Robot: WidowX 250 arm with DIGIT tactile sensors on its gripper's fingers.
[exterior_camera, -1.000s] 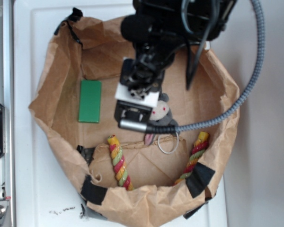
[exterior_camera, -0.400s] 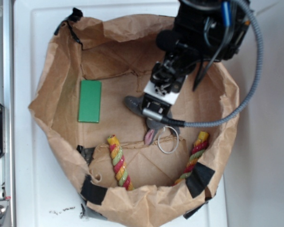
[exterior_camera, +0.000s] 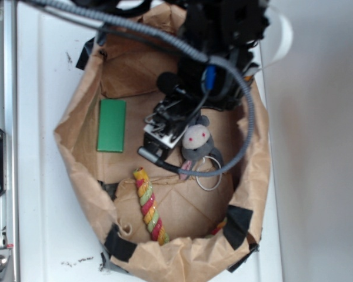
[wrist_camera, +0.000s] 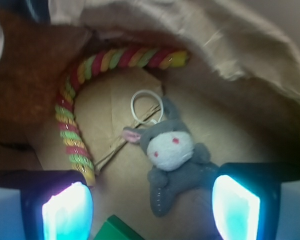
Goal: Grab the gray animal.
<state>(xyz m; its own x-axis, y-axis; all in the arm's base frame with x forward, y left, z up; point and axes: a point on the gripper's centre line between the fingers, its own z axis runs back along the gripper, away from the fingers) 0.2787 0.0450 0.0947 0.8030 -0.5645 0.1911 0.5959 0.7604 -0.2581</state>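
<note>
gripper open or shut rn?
Open: in the wrist view the gripper fingers stand wide apart, the gray animal lying free beside the right one.

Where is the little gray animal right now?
In the exterior view the gray animal lies on the paper bag floor, right of center, beside the gripper, with the white ring just below it.

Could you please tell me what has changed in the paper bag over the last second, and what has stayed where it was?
The gripper swung right, then back left, and now hangs open beside the small gray plush animal, which is not grasped. The crumpled brown paper bag was pulled out of shape; its right wall moved inward, nearly hiding the right-hand twisted rope. The flat green block, the left red-yellow-green twisted rope and the white ring stayed put.
</note>
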